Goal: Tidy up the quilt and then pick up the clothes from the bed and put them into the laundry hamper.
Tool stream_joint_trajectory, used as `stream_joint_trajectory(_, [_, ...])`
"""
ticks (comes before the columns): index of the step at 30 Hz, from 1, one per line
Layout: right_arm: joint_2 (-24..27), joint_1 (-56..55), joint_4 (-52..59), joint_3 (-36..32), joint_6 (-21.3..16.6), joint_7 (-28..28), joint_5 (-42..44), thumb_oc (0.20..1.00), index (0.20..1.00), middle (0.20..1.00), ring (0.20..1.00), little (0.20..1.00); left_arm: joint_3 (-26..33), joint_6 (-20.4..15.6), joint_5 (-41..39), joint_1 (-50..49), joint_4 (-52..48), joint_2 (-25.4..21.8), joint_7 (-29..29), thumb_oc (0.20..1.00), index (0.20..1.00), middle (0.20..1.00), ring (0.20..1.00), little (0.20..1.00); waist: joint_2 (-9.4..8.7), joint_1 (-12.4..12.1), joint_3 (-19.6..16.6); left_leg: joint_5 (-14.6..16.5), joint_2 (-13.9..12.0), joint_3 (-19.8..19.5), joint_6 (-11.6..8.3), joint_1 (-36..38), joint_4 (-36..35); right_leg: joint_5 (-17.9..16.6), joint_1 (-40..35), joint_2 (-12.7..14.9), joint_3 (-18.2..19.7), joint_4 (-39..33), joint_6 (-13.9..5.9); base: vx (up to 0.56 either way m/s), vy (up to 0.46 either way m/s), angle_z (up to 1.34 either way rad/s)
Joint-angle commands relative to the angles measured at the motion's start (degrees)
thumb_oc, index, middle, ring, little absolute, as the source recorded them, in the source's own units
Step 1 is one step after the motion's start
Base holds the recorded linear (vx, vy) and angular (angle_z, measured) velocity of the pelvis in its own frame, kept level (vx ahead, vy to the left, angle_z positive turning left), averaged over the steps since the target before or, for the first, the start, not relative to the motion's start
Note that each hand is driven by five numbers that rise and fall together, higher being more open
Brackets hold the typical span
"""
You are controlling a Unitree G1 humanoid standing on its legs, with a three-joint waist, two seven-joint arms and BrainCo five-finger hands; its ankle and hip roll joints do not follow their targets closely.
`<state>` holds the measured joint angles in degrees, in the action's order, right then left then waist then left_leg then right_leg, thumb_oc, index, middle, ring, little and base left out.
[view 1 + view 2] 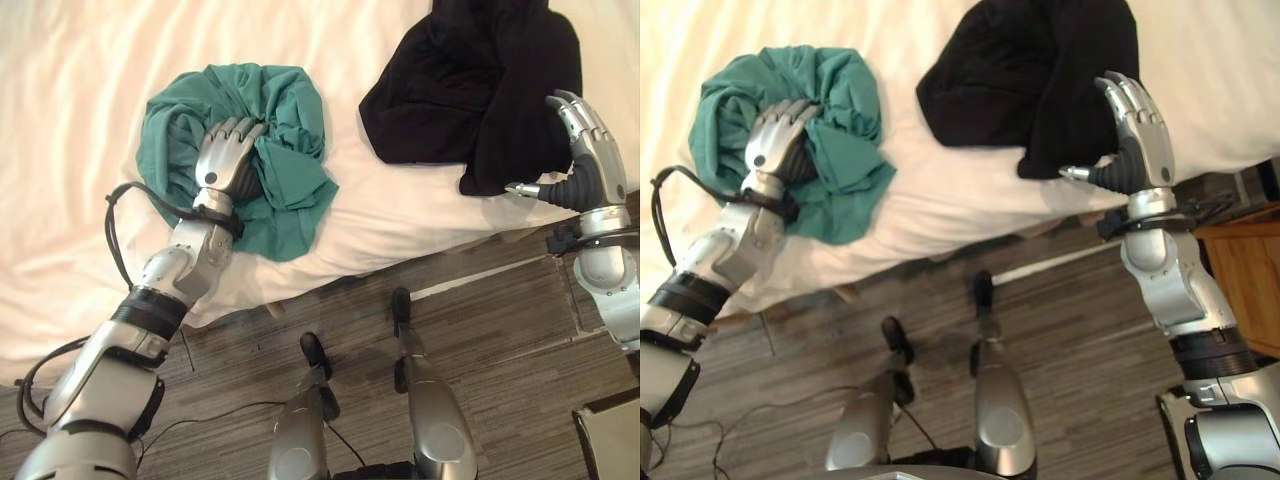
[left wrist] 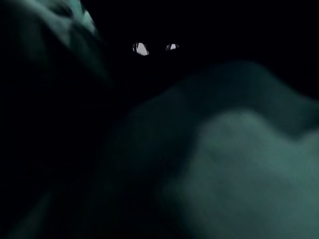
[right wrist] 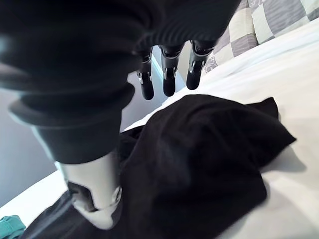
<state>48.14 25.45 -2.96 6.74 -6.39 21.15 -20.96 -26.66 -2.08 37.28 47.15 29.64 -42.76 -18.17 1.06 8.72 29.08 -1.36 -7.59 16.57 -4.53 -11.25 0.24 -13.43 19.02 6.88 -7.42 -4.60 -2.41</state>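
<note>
Clothes-gathering step, judging by the scene: two garments lying on the quilt (image 1: 90, 90), none lifted.

Left hand (image 1: 226, 150) pressed down into the middle of the green shirt (image 1: 290, 120), fingers still spread on the bunched cloth, just starting to close. Shirt heaped near the quilt's front edge, well left of the black top (image 1: 470, 70).

Right hand (image 1: 1137, 125) raised just over the black top's near corner, fingers (image 3: 168, 79) straight and relaxed, thumb out to the side, holding nothing. Black top spread by the quilt's front edge, one flap close to hanging over it.

Next, probably: lower the right hand onto the black top and close on a thick fold, then lift both garments clear of the quilt. No hamper to be seen, so a turn to find it likely needed.
</note>
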Motion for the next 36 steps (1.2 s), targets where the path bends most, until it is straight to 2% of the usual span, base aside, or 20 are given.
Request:
stream_joint_trajectory(1, [2.9, 5.3, 2.8, -0.7, -1.4, 2.0, -0.6, 1.0, 1.0, 1.0, 1.0, 1.0, -1.1, 3.9, 2.9, 1.0, 6.7, -0.1, 2.5, 0.2, 0.2, 0.2, 0.2, 0.2, -2.47, -1.3, -4.0, -2.1, -7.2, -4.6, -5.33, -6.0, 4.6, 9.4, 3.1, 8.3, -0.3, 9.0, -9.96, -0.01, -0.025, 0.12])
stream_joint_trajectory(4, [3.6, 11.1, 0.9, 2.8, -0.6, 1.9, -1.3, 1.0, 1.0, 1.0, 1.0, 1.0, 2.8, 3.1, 0.4, -5.6, 5.3, 0.5, 2.3, 0.2, 0.2, 0.2, 0.2, 0.2, -2.43, -3.0, -3.0, -2.5, -7.2, -5.2, -5.65, -6.2, 4.3, 9.6, 2.9, 8.5, -1.0, 9.5, -9.61, -0.01, -0.058, 0.18])
stream_joint_trajectory(5, [6.3, 14.1, -0.5, 4.5, -0.3, 1.0, -1.8, 1.0, 1.0, 1.0, 1.0, 1.0, 8.1, -0.5, -5.9, -15.1, -1.2, 1.9, 0.9, 0.2, 0.2, 0.2, 0.2, 0.2, -2.48, -5.9, -2.5, -2.5, -7.2, -5.9, -6.02, -5.9, 4.0, 10.3, 2.4, 8.5, -1.6, 9.8, -9.34, 0.02, -0.048, 0.09])
stream_joint_trajectory(6, [6.3, 14.6, -0.7, 5.2, -0.4, 1.1, -1.7, 1.0, 1.0, 1.0, 1.0, 1.0, 9.0, -0.4, -5.9, -16.0, -1.9, 1.8, 1.2, 0.2, 0.2, 0.2, 0.2, 0.2, -2.41, -5.5, -2.6, -2.9, -7.2, -5.9, -5.97, -6.0, 3.9, 9.9, 2.6, 8.4, -1.6, 9.7, -9.23, 0.02, -0.065, 0.09])
stream_joint_trajectory(10, [11.0, 20.5, -8.6, 12.3, 0.5, -1.7, -0.2, 1.0, 1.0, 1.0, 1.0, 1.0, 17.8, -7.5, -17.1, -36.2, -13.6, 4.9, 1.7, 0.2, 0.2, 0.2, 0.2, 0.2, -2.44, -9.7, -2.7, -3.6, -7.2, -7.4, -6.46, -5.9, 2.4, 10.7, 1.5, 8.7, -3.5, 9.9, -8.98, 0.01, -0.078, 0.07])
stream_joint_trajectory(11, [13.0, 21.6, -13.7, 15.3, 1.0, -3.3, 0.9, 1.0, 1.0, 1.0, 1.0, 1.0, 20.5, -10.0, -23.5, -43.2, -16.3, 6.0, 3.3, 0.2, 0.2, 0.2, 0.2, 0.2, -2.12, -11.6, -2.6, -4.0, -6.9, -8.5, -6.38, -6.0, 1.9, 11.1, 1.0, 9.0, -4.6, 10.6, -8.72, 0.01, -0.078, 0.15])
stream_joint_trajectory(12, [13.0, 22.1, -13.9, 15.7, 0.9, -3.3, 1.0, 1.0, 1.0, 1.0, 1.0, 1.0, 20.8, -10.0, -23.6, -43.5, -16.5, 6.0, 3.4, 0.2, 0.2, 0.2, 0.2, 0.2, -2.11, -11.3, -2.6, -4.3, -6.9, -8.6, -6.32, -6.2, 1.9, 10.7, 1.1, 9.0, -4.7, 10.5, -8.65, -0.01, -0.111, 0.33])
stream_joint_trajectory(13, [14.4, 23.2, -21.5, 18.9, 2.0, -4.9, 0.6, 1.0, 1.0, 1.0, 1.0, 1.0, 22.0, -11.3, -29.5, -48.4, -17.2, 6.4, 4.4, 0.2, 0.2, 0.2, 0.2, 0.2, -1.59, -13.4, -2.3, -4.2, -6.6, -9.9, -6.29, -6.1, 1.6, 11.5, 0.6, 9.6, -5.8, 11.6, -8.6, -0.01, -0.056, 0.46])
stream_joint_trajectory(14, [14.3, 23.7, -21.9, 19.4, 1.9, -4.8, 0.7, 1.0, 1.0, 1.0, 1.0, 1.0, 22.2, -11.3, -29.6, -48.7, -17.3, 6.5, 4.4, 0.2, 0.2, 0.2, 0.2, 0.2, -1.54, -13.1, -2.3, -4.2, -6.6, -10.0, -6.29, -6.1, 1.6, 11.6, 0.5, 9.6, -5.9, 11.7, -8.6, -0.01, -0.096, 0.47])
stream_joint_trajectory(15, [15.7, 24.7, -29.2, 23.6, 3.6, -7.4, -2.1, 1.0, 1.0, 1.0, 1.0, 1.0, 24.7, -12.1, -34.2, -53.1, -17.7, 6.5, 5.8, 0.2, 0.2, 0.2, 0.2, 0.2, -0.79, -15.1, -1.9, -4.6, -6.3, -11.3, -6.12, -6.4, 1.5, 12.3, 0.3, 10.0, -7.2, 12.9, -8.39, -0.01, -0.041, 0.54])
stream_joint_trajectory(16, [15.5, 25.2, -29.4, 24.1, 3.5, -7.4, -2.1, 1.0, 1.0, 1.0, 1.0, 1.0, 25.0, -12.0, -34.3, -53.4, -17.9, 6.6, 5.9, 0.2, 0.2, 0.2, 0.2, 0.2, -0.77, -14.8, -2.0, -4.6, -6.3, -11.5, -6.13, -6.4, 1.5, 12.3, 0.2, 10.0, -7.3, 12.9, -8.39, -0.02, -0.071, 0.51])
stream_joint_trajectory(19, [14.4, 21.4, -36.8, 23.2, 5.6, -10.1, -3.1, 1.0, 1.0, 1.0, 1.0, 1.0, 28.3, -12.6, -39.7, -57.8, -17.3, 7.3, 7.7, 0.2, 0.2, 0.2, 0.2, 0.2, 0.1, -16.8, -1.8, -4.9, -5.8, -13.5, -5.86, -6.7, 1.2, 13.2, -0.9, 10.5, -9.5, 13.9, -8.13, 0.0, -0.069, 0.48])
stream_joint_trajectory(20, [13.5, 19.5, -38.8, 21.9, 6.1, -10.5, -2.6, 0.2, 0.2, 0.2, 0.2, 0.2, 29.1, -12.4, -41.3, -58.7, -17.3, 7.7, 8.4, 0.2, 0.2, 0.2, 0.2, 0.2, 0.41, -17.3, -1.9, -5.0, -5.6, -14.1, -5.75, -6.6, 0.9, 13.4, -1.5, 10.6, -10.2, 14.0, -8.05, 0.02, -0.065, 0.45])
stream_joint_trajectory(23, [6.8, 8.8, -37.0, 14.2, 5.4, -10.7, 3.9, 0.2, 0.2, 0.2, 0.2, 0.2, 29.2, -12.2, -45.5, -57.3, -16.0, 9.3, 11.3, 0.2, 0.2, 0.2, 0.2, 0.2, 0.52, -17.6, -3.0, -4.6, -4.9, -15.1, -5.44, -5.5, 0.6, 14.0, -4.0, 10.6, -11.6, 13.6, -8.02, 0.02, -0.022, 0.46])
stream_joint_trajectory(27, [4.7, -1.9, -26.1, 9.4, 2.7, -11.3, 3.5, 0.2, 0.2, 0.2, 0.2, 0.2, 27.7, -12.2, -46.1, -55.7, -16.9, 9.8, 13.8, 0.2, 0.2, 0.2, 0.2, 0.2, -0.65, -17.4, -4.8, -3.3, -4.8, -15.2, -5.08, -3.9, 0.9, 14.5, -6.3, 10.1, -11.8, 12.9, -7.93, 0.03, 0.032, 0.23])
stream_joint_trajectory(30, [1.4, -13.9, -11.8, 3.2, -0.7, -13.8, 5.3, 0.2, 0.2, 0.2, 0.2, 0.2, 26.3, -11.4, -45.1, -55.7, -18.6, 10.5, 15.9, 0.2, 0.2, 0.2, 0.2, 0.2, -3.67, -15.2, -7.4, -1.8, -4.3, -14.6, -4.19, -0.8, 0.8, 13.9, -9.1, 8.9, -11.4, 11.0, -8.09, 0.07, 0.048, -0.04])
stream_joint_trajectory(32, [-3.7, -21.7, -6.9, -0.6, -2.4, -15.9, 9.6, 0.2, 0.2, 0.2, 0.2, 0.2, 25.2, -11.2, -43.8, -56.2, -19.1, 10.8, 16.9, 0.2, 0.2, 0.2, 0.2, 0.2, -5.44, -13.6, -9.2, -0.9, -3.9, -13.6, -3.54, 1.6, 0.4, 13.5, -10.8, 8.4, -10.9, 9.6, -8.38, 0.06, 0.123, -0.15])
stream_joint_trajectory(33, [-8.9, -27.3, -4.9, -2.7, -3.0, -18.1, 12.7, 0.2, 0.2, 0.2, 0.2, 0.2, 24.8, -10.8, -43.2, -57.1, -20.7, 11.5, 18.2, 0.2, 0.2, 0.2, 0.2, 0.2, -6.33, -11.8, -11.1, 0.1, -3.7, -12.4, -3.05, 4.2, -0.2, 13.1, -12.4, 7.9, -10.2, 8.5, -8.85, 0.03, 0.14, -0.3])
stream_joint_trajectory(34, [-9.0, -27.5, -4.7, -2.9, -2.9, -18.2, 12.7, 0.2, 0.2, 0.2, 0.2, 0.2, 24.7, -10.8, -43.2, -57.2, -20.7, 11.4, 18.2, 0.2, 0.2, 0.2, 0.2, 0.2, -6.43, -11.9, -11.2, -0.2, -3.5, -12.4, -2.96, 4.1, -0.2, 12.8, -12.3, 8.0, -10.2, 8.4, -8.84, 0.06, 0.148, -0.39])
stream_joint_trajectory(36, [-14.6, -34.1, -4.2, -5.8, -2.9, -21.5, 19.1, 0.2, 0.2, 0.2, 0.2, 0.2, 25.3, -10.3, -43.5, -58.6, -21.8, 12.6, 20.1, 0.2, 0.2, 0.2, 0.2, 0.2, -6.77, -10.5, -13.5, 0.3, -3.3, -11.6, -2.83, 6.6, -1.3, 12.9, -14.4, 7.9, -9.8, 7.6, -9.26, 0.09, 0.093, -0.53])
